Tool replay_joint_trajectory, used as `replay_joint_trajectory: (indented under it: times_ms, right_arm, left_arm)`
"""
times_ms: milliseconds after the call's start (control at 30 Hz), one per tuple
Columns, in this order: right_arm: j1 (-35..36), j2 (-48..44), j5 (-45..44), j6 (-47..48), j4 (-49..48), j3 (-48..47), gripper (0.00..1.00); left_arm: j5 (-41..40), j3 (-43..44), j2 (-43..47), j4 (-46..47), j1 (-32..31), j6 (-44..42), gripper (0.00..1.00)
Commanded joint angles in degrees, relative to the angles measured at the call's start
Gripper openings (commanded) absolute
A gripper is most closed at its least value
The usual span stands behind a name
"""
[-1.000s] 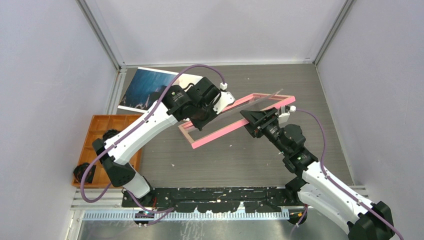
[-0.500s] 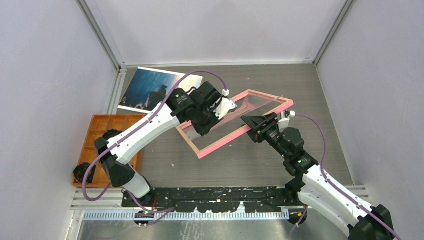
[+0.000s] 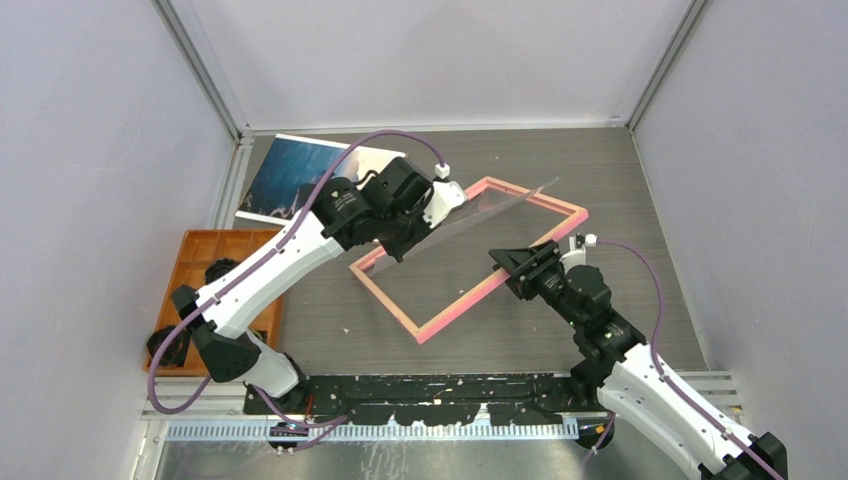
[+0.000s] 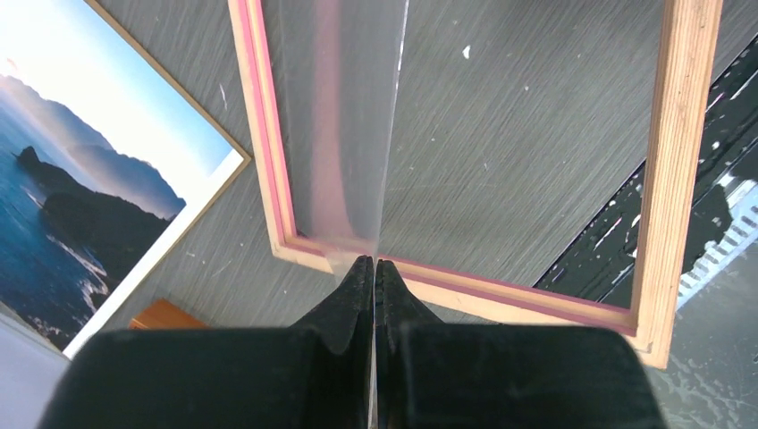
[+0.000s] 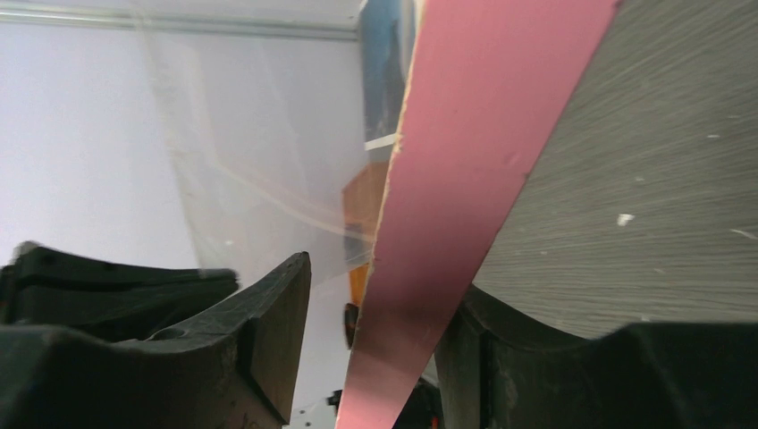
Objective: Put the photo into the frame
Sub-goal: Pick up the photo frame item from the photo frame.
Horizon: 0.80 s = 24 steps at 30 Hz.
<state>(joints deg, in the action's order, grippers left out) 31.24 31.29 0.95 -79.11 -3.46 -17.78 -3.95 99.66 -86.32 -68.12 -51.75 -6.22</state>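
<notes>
Table (image 3: 600, 170): bare room right of the frame and behind it; walls close on three sides.
Frame (image 3: 460, 311): a second ago it stood steeply tilted between the arms. Now it is still tilted at mid-table, its near rail held up well above the top.
Photo (image 3: 290, 170): far-left corner, picture up, well apart from the frame and partly under the left arm; not yet in.
Pane (image 3: 490, 205): held slanted across the frame's far side.
Left gripper (image 4: 374, 268): pinched shut on the pane's edge.
Right gripper (image 5: 380, 295): jaws apart astride the near rail, a gap on one side — no clamp seen.
</notes>
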Motion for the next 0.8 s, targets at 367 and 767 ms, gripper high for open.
replay_joint_trajectory:
  times_ms: [367,767]
  right_arm:
    - [-0.4,-4.0,-9.4,12.1,16.0,0.8,0.36]
    - [-0.3,1.8,-13.5,17.6,21.3,1.9,0.31]
  left_arm:
    - [8.7,8.0,3.3,-0.9,0.2,1.4,0.0]
    - [4.8,18.5,2.2,-2.0,0.2,-1.8,0.01]
